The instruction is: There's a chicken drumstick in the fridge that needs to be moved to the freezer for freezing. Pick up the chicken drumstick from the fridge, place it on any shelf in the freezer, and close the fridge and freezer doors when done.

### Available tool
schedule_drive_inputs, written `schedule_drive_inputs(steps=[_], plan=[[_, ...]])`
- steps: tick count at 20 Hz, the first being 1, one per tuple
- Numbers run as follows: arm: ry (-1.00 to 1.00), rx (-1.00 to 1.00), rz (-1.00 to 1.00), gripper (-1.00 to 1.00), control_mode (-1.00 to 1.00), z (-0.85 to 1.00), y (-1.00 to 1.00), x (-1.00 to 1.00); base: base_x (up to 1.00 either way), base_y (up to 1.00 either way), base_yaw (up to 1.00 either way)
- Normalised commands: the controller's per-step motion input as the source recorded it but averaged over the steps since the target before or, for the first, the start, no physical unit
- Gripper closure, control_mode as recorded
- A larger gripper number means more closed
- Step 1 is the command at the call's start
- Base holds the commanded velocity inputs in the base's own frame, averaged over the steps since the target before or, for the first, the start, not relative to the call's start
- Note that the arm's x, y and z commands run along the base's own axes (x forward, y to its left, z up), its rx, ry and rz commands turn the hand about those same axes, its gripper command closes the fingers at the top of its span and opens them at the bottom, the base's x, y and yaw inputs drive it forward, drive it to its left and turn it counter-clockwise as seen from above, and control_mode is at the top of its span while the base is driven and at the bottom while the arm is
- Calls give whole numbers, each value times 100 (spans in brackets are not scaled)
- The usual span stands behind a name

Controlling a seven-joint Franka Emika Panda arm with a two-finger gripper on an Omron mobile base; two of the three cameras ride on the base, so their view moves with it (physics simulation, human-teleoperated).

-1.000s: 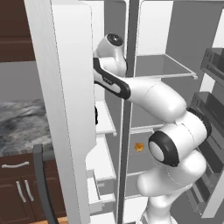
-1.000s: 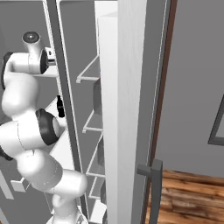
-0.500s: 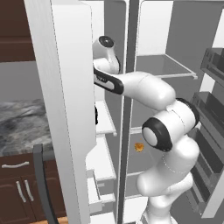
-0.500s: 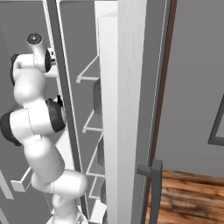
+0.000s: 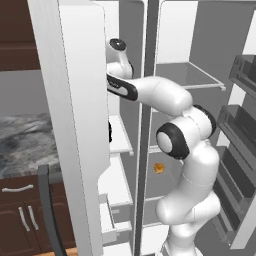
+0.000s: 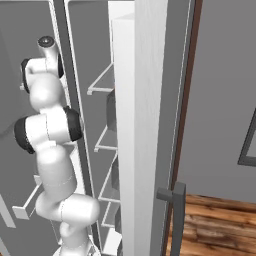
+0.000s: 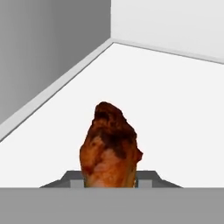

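Hand (image 7: 109, 183) reaches into the freezer (image 5: 120, 145), the narrower left compartment, w/ arm bent over from lower right of the left base view. In hand view the chicken drumstick (image 7: 110, 146) sits betw. the hand's tips, jaws well apart around it. Drumstick is brown-orange, upright in that view, above a white freezer shelf (image 7: 175, 109); can't tell if it touches the shelf. Grey side wall (image 7: 43, 48) and white back wall (image 7: 175, 22) meet at the shelf's far corner. Freezer door (image 5: 75, 115) stands open at left, fridge door (image 6: 145, 130) open at right w/ dark bins (image 5: 240, 125). Fridge (image 5: 190, 100) shows a wide shelf (image 5: 195, 77) up top and an orange-yellow lump (image 5: 159, 168) lower down, behind the arm's elbow.
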Motion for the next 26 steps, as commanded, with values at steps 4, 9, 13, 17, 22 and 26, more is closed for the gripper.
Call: schedule_drive_inputs(steps=[4, 9, 13, 17, 22, 26], plan=[[5, 0, 0, -100, -100, 0, 2, 2, 0, 0, 0], [3, 0, -1, -100, -100, 0, 0, -11, 0, 0, 0], [0, 0, -1, -100, -100, 0, 0, -76, 0, 0, 0], [0, 0, -2, -100, -100, -3, -8, -89, 0, 0, 0], [0, 5, -3, -100, -100, 0, -39, -82, 0, 0, 0], [0, 7, -1, -100, -100, 0, -41, -91, 0, 0, 0]])
